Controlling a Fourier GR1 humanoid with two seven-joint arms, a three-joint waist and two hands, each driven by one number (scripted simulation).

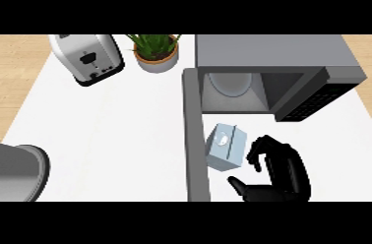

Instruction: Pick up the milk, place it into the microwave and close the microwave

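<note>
**Inspector:** Fingers (263, 148) on the right hand (280, 175) are bent forward toward the milk carton (226, 146), and the thumb (240, 185) sticks out below it. They are not wrapped round the carton. A thin strip of counter shows between the fingertips and the carton's right side, so I record the hand as released and holding nothing.

**Clerk:** And the carton itself?

**Inspector:** It stands on the white counter (109, 130), tilted slightly in the view, just in front of the microwave (291, 56) and outside its cavity. To its left is the microwave door (195, 139) — swung fully open and running down toward the lower edge of the view. The carton sits between that door and the right hand.

**Clerk:** Condition of the microwave?

**Inspector:** The cavity is open. A pale round turntable (232, 83) shows on its floor, with nothing resting on it. The dark control panel (316, 103) is on the right side of the front.

**Clerk:** The left hand?

**Inspector:** Not visible. A grey rounded shape (22, 171) fills the lower left corner — I cannot tell what it is.

**Clerk:** Other items on the counter?

**Inspector:** A silver toaster (88, 58) stands at the back left, tilted in the view. A potted plant (156, 51) stands beside it, between the toaster and the microwave. Both are well apart from the carton. Wooden flooring (18, 80) shows beyond the counter's left edge.
</note>
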